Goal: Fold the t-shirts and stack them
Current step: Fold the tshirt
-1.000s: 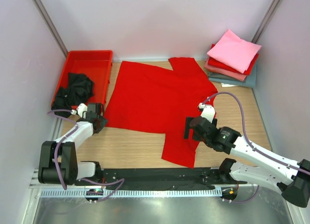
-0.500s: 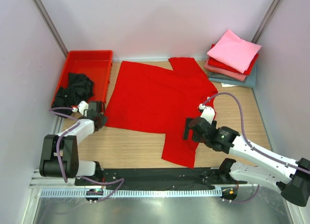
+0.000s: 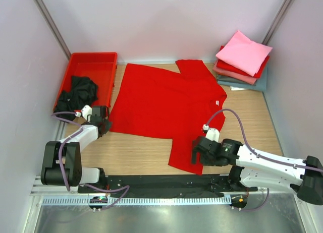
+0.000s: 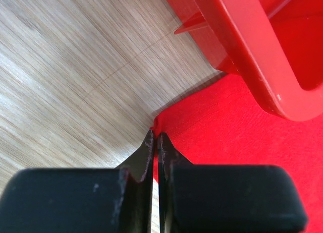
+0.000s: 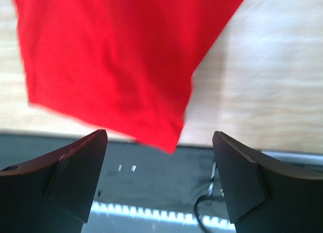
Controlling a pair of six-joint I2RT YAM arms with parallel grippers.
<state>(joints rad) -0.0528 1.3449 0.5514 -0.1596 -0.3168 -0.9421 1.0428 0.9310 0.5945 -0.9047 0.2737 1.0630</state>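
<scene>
The red t-shirt lies spread flat on the surface, between the tray on the left and the pile of folded t-shirts in the far right corner. A black t-shirt waits in the tray.

I judge that the step in hand is taking hold of the red t-shirt for its first fold. My left end effector is pressed together and pinches the hem corner just beside the tray. My right end effector is spread wide and hangs low over the near sleeve, with its corner between the jaws, not gripped.

Next, I think the right side must come down onto this sleeve corner and close. Then both sides should lift together, so that the cloth does not twist.
</scene>
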